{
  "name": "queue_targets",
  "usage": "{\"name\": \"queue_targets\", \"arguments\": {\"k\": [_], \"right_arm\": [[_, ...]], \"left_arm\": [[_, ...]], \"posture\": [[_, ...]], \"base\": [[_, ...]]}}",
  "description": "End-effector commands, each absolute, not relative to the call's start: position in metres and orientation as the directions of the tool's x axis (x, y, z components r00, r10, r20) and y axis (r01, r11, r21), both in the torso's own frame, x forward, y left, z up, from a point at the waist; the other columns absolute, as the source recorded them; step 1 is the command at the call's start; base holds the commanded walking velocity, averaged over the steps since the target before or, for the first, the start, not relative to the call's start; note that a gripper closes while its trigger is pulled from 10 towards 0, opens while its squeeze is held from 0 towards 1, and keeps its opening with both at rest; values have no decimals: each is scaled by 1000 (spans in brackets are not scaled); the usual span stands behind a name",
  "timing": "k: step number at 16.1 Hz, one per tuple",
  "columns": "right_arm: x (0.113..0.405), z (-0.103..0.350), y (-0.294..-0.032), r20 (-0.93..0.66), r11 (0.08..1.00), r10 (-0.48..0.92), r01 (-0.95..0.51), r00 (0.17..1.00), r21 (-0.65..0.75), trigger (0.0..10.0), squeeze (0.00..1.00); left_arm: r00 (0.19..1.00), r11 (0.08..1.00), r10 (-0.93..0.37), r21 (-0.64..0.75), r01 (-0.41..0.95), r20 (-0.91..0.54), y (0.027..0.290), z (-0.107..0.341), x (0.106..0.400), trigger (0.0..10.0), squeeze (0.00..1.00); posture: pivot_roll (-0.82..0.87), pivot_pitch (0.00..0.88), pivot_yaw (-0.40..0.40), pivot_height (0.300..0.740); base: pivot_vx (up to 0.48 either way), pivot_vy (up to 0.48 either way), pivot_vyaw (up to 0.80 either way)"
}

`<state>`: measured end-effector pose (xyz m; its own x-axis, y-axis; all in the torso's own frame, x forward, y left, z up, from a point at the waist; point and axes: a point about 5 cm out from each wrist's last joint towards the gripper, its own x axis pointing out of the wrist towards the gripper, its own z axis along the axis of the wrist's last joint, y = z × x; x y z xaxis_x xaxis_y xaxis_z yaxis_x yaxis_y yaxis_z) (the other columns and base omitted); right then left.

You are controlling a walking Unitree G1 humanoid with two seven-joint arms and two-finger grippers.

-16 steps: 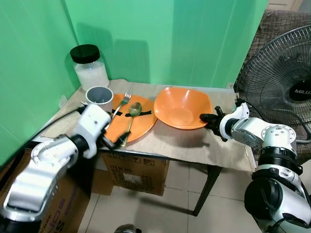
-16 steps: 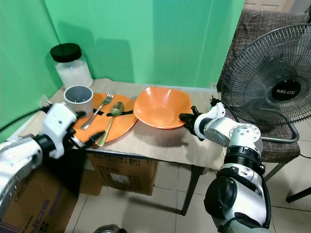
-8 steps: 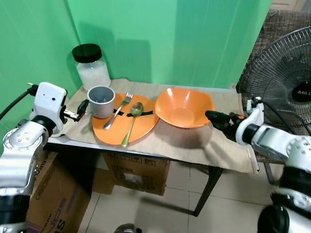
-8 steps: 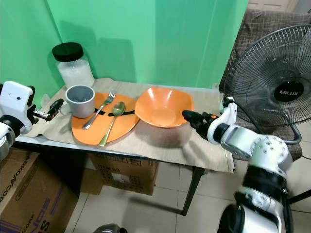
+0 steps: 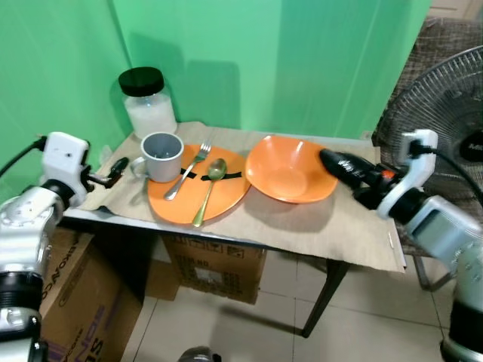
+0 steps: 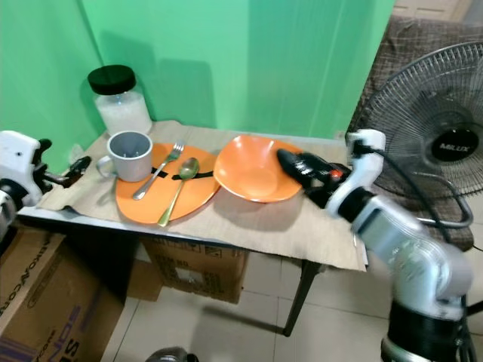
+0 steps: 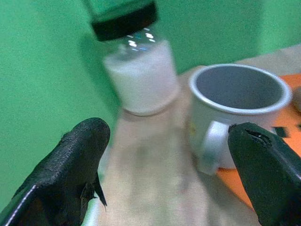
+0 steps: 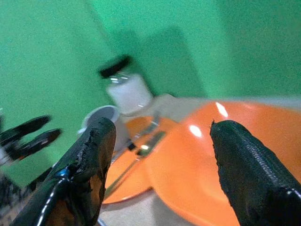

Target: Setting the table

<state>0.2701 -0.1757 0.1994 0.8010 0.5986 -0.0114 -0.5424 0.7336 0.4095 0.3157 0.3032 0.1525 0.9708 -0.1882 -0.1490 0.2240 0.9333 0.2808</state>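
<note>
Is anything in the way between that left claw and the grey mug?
Nothing visible. The left gripper is open beside the table's left edge, facing the mug's handle across bare cloth. The jar stands behind the mug, off that line.

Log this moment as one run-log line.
left claw: open, beside mug | right claw: open, over bowl rim | fork, spoon: on plate
</note>
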Motion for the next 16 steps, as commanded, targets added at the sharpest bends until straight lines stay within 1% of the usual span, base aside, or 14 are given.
{"name": "queue_targets", "arguments": {"k": [1, 3, 4, 5, 7, 8, 11, 12, 13, 16], "right_arm": [[266, 205, -164, 15, 713, 646, -610, 763, 345, 10000, 0], [264, 205, -160, 16, 704, 663, -631, 748, 326, 10000, 0], [260, 205, -154, 24, 692, 686, -662, 728, 287, 10000, 0], [253, 197, -144, 12, 667, 731, -718, 682, 201, 10000, 0], [246, 188, -137, -24, 626, 776, -766, 630, 147, 10000, 0], [245, 187, -136, -29, 620, 782, -772, 623, 139, 10000, 0], [235, 178, -132, -50, 593, 805, -797, 592, 112, 10000, 0], [234, 177, -132, -54, 592, 806, -799, 590, 108, 10000, 0], [232, 176, -132, -52, 585, 811, -805, 583, 102, 10000, 0], [225, 172, -132, -52, 564, 826, -821, 561, 91, 10000, 0]], "left_arm": [[958, 927, -235, 259, 272, -165, 304, 152, 318, 10000, 0], [952, 924, -253, 250, 291, -174, 303, 150, 319, 10000, 0], [942, 916, -277, 244, 318, -190, 303, 146, 321, 10000, 0], [910, 894, -327, 227, 386, -255, 300, 135, 323, 10000, 0], [887, 885, -336, 217, 412, -316, 301, 125, 324, 10000, 0], [885, 885, -336, 213, 414, -322, 301, 123, 324, 10000, 0], [846, 854, -405, 188, 486, -345, 290, 120, 329, 10000, 0], [844, 851, -409, 190, 490, -347, 289, 120, 330, 8510, 0], [843, 847, -408, 198, 493, -350, 288, 121, 332, 3373, 0], [852, 847, -391, 226, 480, -348, 290, 127, 337, 2902, 0]], "posture": [[44, 0, 20, 740], [41, 0, 18, 740], [33, 0, 14, 740], [19, 0, 5, 740], [9, 9, 9, 740], [9, 9, 9, 740], [-7, 25, 22, 740], [-8, 26, 23, 740], [-14, 28, 27, 740], [-19, 31, 32, 740]], "base": [[0, 0, 0], [0, 0, 0], [0, 0, 0], [0, 0, 0], [0, 0, 0], [0, 0, 0], [0, 0, 0], [0, 0, 0], [0, 0, 0], [0, 0, 0]]}}
